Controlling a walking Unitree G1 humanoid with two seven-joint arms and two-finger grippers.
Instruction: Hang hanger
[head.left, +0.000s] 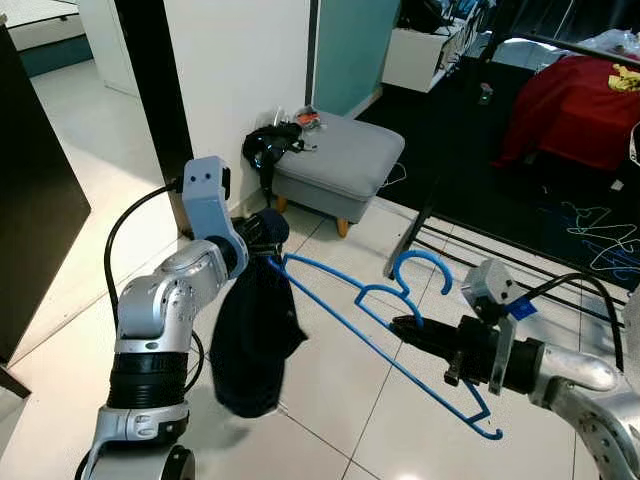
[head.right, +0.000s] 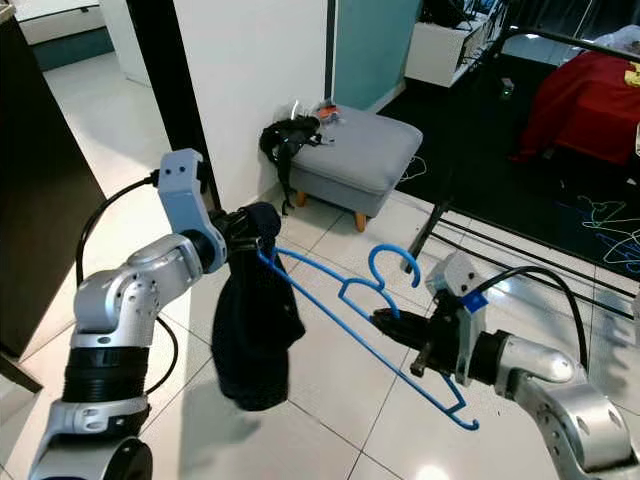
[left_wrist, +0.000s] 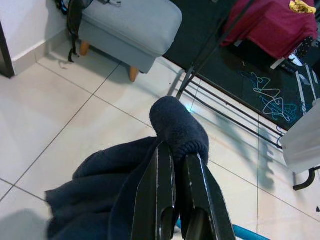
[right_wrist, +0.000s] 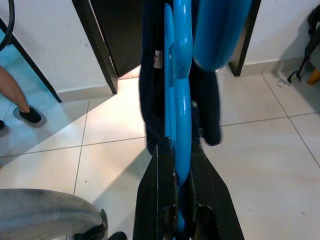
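Gripping the blue plastic hanger (head.left: 400, 320) just below its hook, the right gripper (head.left: 412, 328) has its fingers pinched on the neck and holds it level in the air above the white tile floor (head.left: 340, 400), nearer the robot than the grey footstool (head.left: 340, 160). The left gripper (left_wrist: 176, 165) is pressed together on a fold of dark navy garment (head.left: 255, 340), which droops from its fingers. Open tile lies beneath both arms. Beyond the hanger, past the footstool's side, black rack rails (head.left: 500, 255) run along the floor's edge. The hanger is thin, with a notched shoulder bar.
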